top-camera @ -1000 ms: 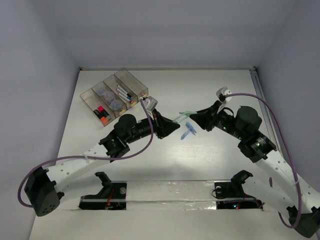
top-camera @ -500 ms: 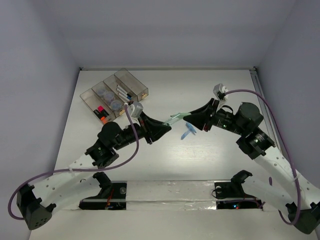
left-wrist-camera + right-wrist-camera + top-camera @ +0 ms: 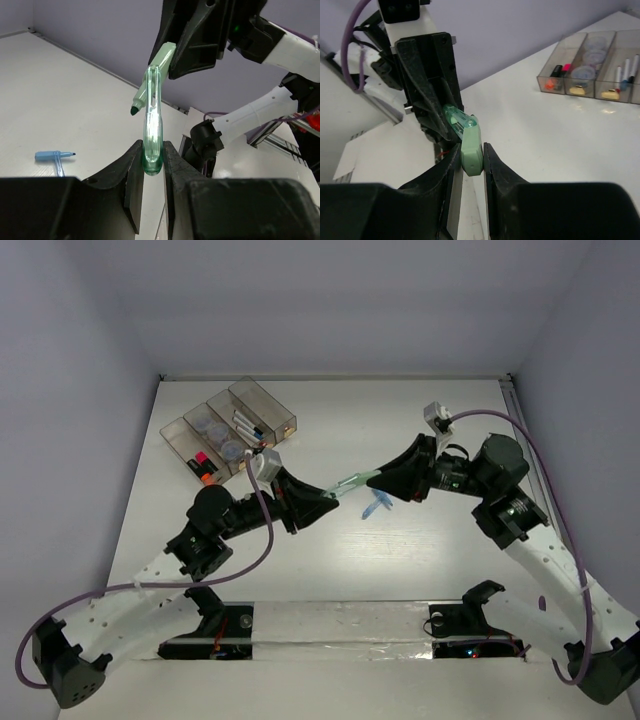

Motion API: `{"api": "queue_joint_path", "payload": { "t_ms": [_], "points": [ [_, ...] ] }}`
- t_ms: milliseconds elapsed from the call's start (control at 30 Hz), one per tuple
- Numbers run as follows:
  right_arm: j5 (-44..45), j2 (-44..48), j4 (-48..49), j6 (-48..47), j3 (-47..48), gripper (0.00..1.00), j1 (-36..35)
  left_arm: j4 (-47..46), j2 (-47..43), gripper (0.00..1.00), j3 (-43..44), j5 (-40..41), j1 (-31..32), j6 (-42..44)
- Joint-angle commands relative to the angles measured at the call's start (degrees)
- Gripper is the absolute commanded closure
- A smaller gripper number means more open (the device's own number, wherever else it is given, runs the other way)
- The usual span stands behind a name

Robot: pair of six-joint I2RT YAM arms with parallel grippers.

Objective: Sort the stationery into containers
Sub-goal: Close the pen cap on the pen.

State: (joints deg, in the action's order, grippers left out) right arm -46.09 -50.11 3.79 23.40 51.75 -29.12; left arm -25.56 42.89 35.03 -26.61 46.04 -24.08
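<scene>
A pale-green marker hangs in the air between both grippers, above the table's middle. My left gripper is shut on its clear green end. My right gripper is shut on its opaque pale-green end. A blue marker lies on the table just below them and also shows in the left wrist view. The containers, four joined smoky bins at the back left, hold black highlighters, grey-blue rolls and white pens.
The containers also show at the upper right of the right wrist view. White walls enclose the table at the back and both sides. A rail runs along the right edge. Black clamps sit at the near edge.
My right gripper has carried the pale-green marker a little left. My left arm has drawn back toward the left, and its jaws now grip the marker's clear end.
</scene>
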Motion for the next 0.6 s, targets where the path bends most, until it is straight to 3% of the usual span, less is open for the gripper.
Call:
{"api": "queue_joint_path", "payload": {
  "t_ms": [0, 567],
  "points": [
    [-10.1, -0.9, 5.6, 4.1, 4.9, 1.0, 1.2, -2.7, -2.0, 1.0, 0.3, -4.1, -0.3, 2.5],
    [-16.2, -2.2, 5.4, 8.2, 7.3, 1.0, 1.7, 0.1, -2.0, 1.0, 3.1, -4.2, -0.9, 4.7]
  ]
}}
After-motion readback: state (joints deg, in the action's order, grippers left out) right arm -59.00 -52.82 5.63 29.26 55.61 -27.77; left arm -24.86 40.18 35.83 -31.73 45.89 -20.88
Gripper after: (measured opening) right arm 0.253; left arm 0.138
